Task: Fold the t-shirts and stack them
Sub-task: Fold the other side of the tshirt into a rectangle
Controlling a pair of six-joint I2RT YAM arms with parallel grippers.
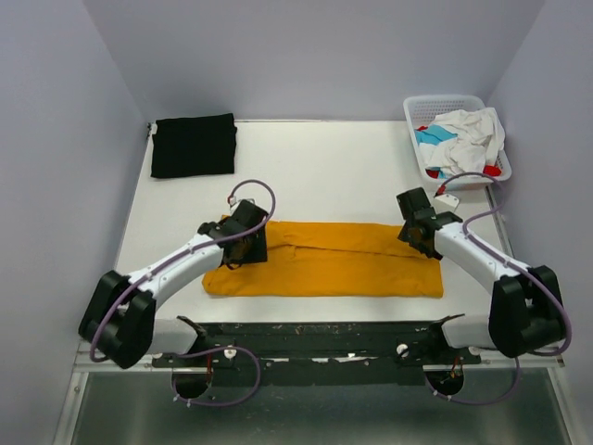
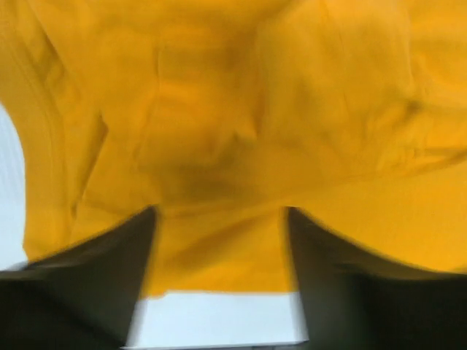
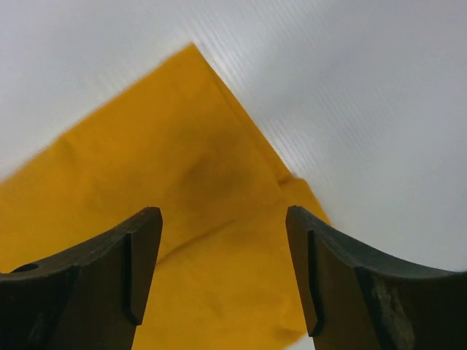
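A mustard-orange t-shirt [image 1: 324,260] lies folded into a long flat strip across the near middle of the white table [image 1: 324,167]. My left gripper [image 1: 243,248] hovers over its left end, jaws open, with orange cloth [image 2: 219,131] filling its view. My right gripper [image 1: 422,239] is over the shirt's right end, jaws open and empty above the cloth corner [image 3: 190,182]. A black t-shirt [image 1: 194,146] lies folded at the far left corner. White, teal and red shirts [image 1: 460,139] are heaped in the basket.
The white lattice basket [image 1: 422,111] stands at the far right corner. A small white cable connector on my right gripper shows just in front of it. Grey walls close in the table on three sides.
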